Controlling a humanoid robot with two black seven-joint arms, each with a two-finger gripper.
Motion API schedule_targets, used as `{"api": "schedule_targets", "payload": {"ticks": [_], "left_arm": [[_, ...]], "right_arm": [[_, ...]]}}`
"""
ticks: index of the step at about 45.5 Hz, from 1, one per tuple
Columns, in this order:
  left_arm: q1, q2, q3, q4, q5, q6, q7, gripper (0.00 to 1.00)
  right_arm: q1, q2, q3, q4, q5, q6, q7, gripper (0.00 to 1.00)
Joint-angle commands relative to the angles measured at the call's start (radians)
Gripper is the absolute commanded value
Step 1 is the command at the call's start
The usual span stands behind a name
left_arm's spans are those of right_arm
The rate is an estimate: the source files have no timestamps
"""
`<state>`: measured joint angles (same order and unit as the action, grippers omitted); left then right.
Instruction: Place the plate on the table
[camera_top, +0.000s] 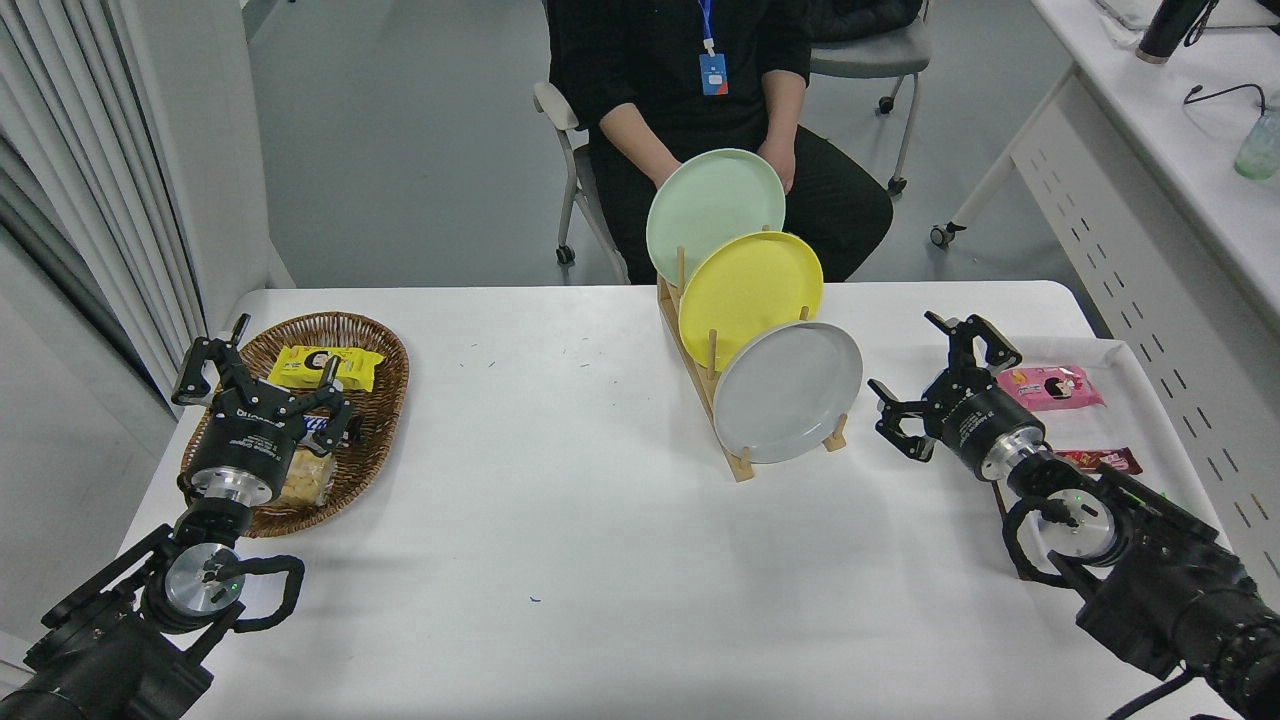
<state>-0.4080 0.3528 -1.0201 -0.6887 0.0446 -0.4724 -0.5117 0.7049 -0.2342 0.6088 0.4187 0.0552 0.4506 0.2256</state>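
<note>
Head view: right gripper (935, 385), jaws spread, near the plate (788, 391); grip its rim squarely, lift clear of rack (722, 415); left gripper (262, 372) parked, jaws spread.

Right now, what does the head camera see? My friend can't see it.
The right gripper, open, reaches toward the grey plate standing in a wooden rack on the white table. The left gripper is parked over a snack basket.
</note>
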Motion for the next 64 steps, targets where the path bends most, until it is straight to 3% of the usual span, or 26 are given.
{"api": "schedule_targets", "payload": {"ticks": [1, 25, 43, 56, 64], "left_arm": [[0.0, 0.0, 0.0, 0.0, 0.0, 0.0, -0.001, 0.98], [0.0, 0.0, 0.0, 0.0, 0.0, 0.0, -0.001, 0.98], [0.0, 0.0, 0.0, 0.0, 0.0, 0.0, -0.001, 0.98], [0.0, 0.0, 0.0, 0.0, 0.0, 0.0, -0.001, 0.98], [0.0, 0.0, 0.0, 0.0, 0.0, 0.0, -0.001, 0.98]], "right_arm": [[0.011, -0.001, -0.006, 0.009, 0.002, -0.003, 0.0, 1.0], [0.051, 0.036, -0.075, 0.095, 0.003, -0.101, -0.005, 1.0], [0.076, 0.075, -0.142, 0.1, 0.091, -0.144, -0.08, 1.0], [0.088, 0.047, -0.155, 0.236, 0.103, -0.231, -0.092, 1.0], [0.096, 0.033, -0.159, 0.258, 0.155, -0.233, -0.15, 1.0]]}}
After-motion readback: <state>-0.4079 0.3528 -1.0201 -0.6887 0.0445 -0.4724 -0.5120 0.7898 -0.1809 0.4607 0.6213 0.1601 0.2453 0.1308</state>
